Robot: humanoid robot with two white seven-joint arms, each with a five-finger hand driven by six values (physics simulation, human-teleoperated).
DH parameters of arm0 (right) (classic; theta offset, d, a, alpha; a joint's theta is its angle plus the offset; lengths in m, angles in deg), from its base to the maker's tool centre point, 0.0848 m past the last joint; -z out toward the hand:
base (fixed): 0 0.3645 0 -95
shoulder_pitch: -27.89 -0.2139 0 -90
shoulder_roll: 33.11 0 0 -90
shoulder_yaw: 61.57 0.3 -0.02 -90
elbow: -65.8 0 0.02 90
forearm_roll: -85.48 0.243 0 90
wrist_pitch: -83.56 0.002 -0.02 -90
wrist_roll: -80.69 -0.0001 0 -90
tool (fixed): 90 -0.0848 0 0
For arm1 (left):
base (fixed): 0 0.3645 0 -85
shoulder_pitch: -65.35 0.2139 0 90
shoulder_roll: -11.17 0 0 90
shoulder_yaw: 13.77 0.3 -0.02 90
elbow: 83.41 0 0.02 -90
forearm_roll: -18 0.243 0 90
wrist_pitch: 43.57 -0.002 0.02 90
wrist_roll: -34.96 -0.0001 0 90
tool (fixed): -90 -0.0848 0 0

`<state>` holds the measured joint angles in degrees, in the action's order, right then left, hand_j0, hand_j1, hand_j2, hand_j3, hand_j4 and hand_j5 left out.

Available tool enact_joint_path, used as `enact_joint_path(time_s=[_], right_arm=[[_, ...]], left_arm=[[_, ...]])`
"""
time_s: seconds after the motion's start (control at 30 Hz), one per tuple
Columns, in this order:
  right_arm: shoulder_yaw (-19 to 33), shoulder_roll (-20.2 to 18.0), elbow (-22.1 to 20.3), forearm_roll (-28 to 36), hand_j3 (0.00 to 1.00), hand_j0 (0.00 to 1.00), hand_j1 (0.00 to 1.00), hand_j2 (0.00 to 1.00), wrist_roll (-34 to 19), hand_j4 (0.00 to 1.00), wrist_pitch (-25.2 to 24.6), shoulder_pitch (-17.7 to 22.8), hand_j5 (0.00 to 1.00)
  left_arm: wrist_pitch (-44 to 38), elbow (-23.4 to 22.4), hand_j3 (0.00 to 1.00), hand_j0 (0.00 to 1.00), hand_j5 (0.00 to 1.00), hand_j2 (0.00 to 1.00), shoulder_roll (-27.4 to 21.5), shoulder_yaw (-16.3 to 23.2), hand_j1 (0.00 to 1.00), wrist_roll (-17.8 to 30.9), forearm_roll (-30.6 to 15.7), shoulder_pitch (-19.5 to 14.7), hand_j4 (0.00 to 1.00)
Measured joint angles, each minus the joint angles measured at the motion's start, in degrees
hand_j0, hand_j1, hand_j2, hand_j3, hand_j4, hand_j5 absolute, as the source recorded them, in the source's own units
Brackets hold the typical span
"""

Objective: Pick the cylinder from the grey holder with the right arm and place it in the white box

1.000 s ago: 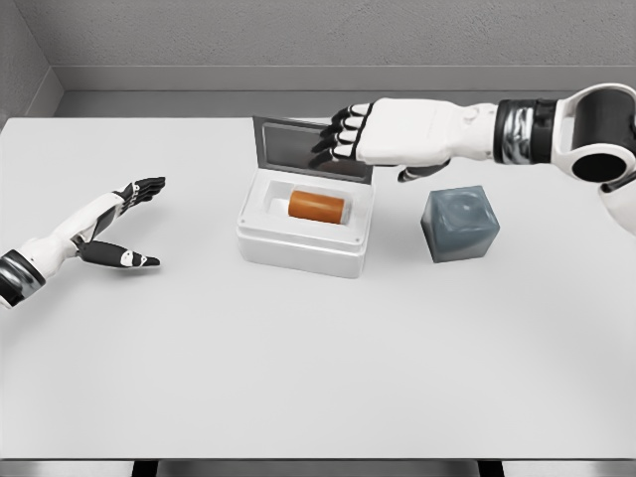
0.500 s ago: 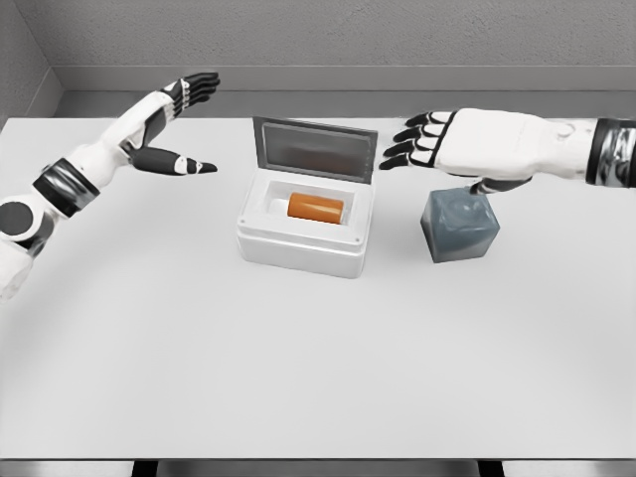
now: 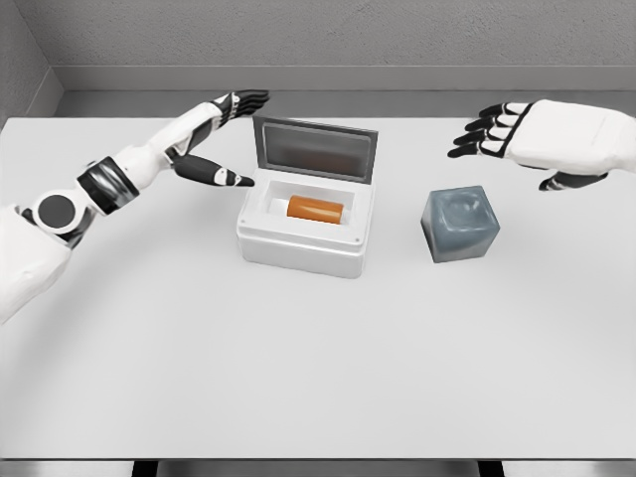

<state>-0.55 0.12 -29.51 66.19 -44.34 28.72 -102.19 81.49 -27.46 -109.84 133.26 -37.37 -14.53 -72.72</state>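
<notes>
orange cylinder [image 3: 316,209] in white box [image 3: 298,243], right robot hand [image 3: 537,139] well apart, empty

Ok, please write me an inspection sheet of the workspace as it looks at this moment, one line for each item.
Surface: white table, flat and matte.
Job's things: orange cylinder lies on its side inside the white box; the box lid stands open at the back. Grey holder sits right of the box, apart from it, with nothing in it.
Clutter: nothing seen.
Grippers: left hand open, hovering just left of the lid; right hand open, above and behind the holder, holding nothing.
Cables: nothing seen.
Surroundings: grey wall behind the table.
</notes>
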Motion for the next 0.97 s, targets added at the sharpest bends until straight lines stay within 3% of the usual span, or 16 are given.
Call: enact_joint_path(time_s=[0.43, 0.63, 0.97], right_arm=[[-1.1, 0.2, -0.1, -0.1, 1.0, 1.0, 1.0, 1.0, 0.0, 1.0, 0.0, -0.4, 1.0], [-1.2, 0.0, 0.0, -0.1, 1.0, 1.0, 1.0, 1.0, 0.0, 1.0, 0.0, -0.5, 1.0], [-1.2, -0.1, -0.1, -0.1, 1.0, 1.0, 1.0, 1.0, 0.0, 1.0, 0.0, -0.6, 1.0]], left_arm=[[0.0, 1.1, 0.98, 0.98, 0.98, 0.98, -0.2, 0.1, 0.98, 2.2, -0.3, 0.7, 0.98], [0.1, 7.0, 0.98, 0.98, 0.98, 0.98, -4.5, 0.1, 0.98, 2.7, -1.2, 3.3, 0.98], [0.0, 8.0, 0.98, 0.98, 0.98, 0.98, -6.8, 0.3, 0.98, 2.8, -2.2, 3.3, 0.98]])
